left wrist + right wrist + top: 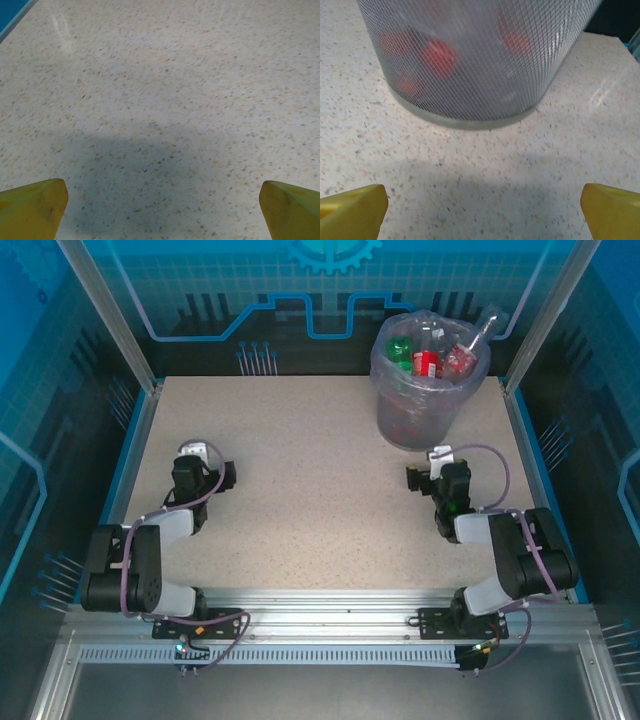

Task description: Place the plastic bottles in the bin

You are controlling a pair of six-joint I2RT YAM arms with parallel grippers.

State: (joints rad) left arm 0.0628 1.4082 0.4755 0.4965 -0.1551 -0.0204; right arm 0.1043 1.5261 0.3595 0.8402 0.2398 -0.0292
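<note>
We see the bottles (432,352) heaped in the bin (470,75), which lies at twelve o'clock from the right hand (482,212) — the nearer one. It and the left hand (162,212) are both spread, holding nothing.

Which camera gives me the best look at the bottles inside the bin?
Top external: it looks down into the bin through its open mouth, where the bottles, red and green, lie piled. Right wrist gives red blurs through the mesh wall. Left wrist faces tabletop.
</note>
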